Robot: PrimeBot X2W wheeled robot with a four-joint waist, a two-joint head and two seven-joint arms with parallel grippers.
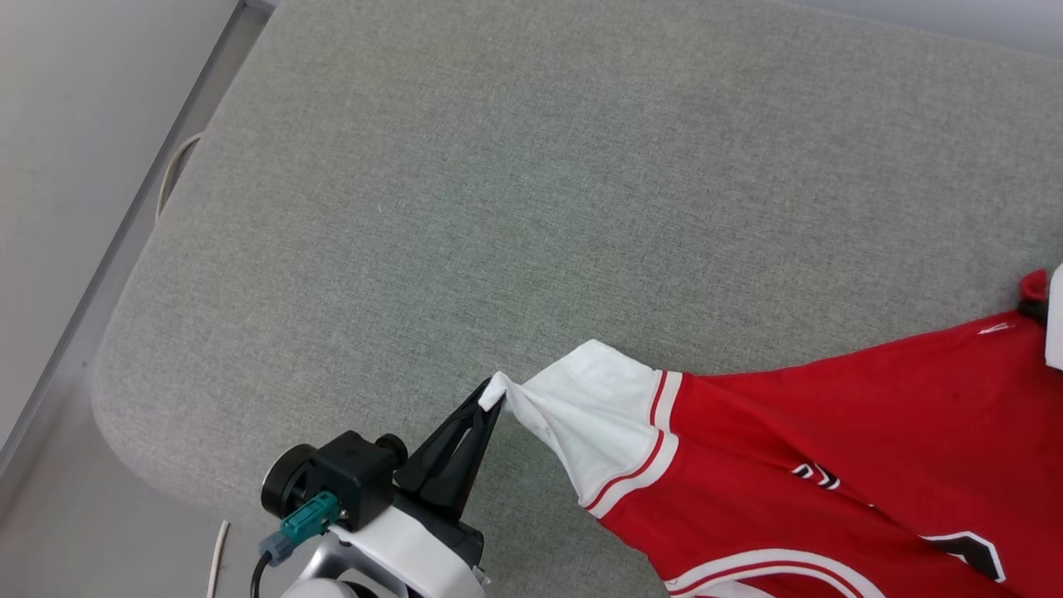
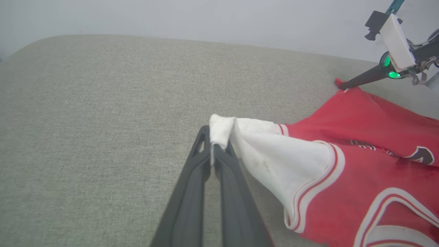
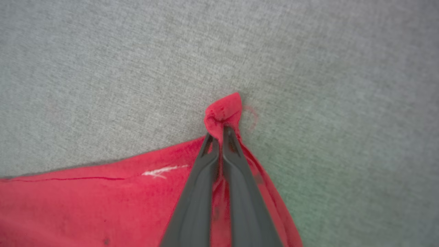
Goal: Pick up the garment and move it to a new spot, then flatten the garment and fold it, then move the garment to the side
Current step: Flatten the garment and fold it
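Note:
The garment [image 1: 830,423] is a red jersey with white striped-trim sleeves, stretched over the lower right of the grey cushion. My left gripper [image 1: 490,397] is shut on the tip of a white sleeve [image 2: 274,157]; the cloth bunches between its fingertips in the left wrist view, at the left gripper [image 2: 214,140]. My right gripper [image 3: 220,132] is shut on a red corner of the garment [image 3: 103,206], pinched up off the cushion. From the left wrist view the right gripper [image 2: 343,85] reaches that corner from the upper right. Parts of black white-edged print [image 1: 972,552] show near the lower right.
The grey fabric cushion [image 1: 540,191] spreads wide and bare to the left and far side of the garment. Its rounded left edge meets a pale floor and a metal rail [image 1: 124,224]. A white cable [image 1: 217,556] lies at the lower left.

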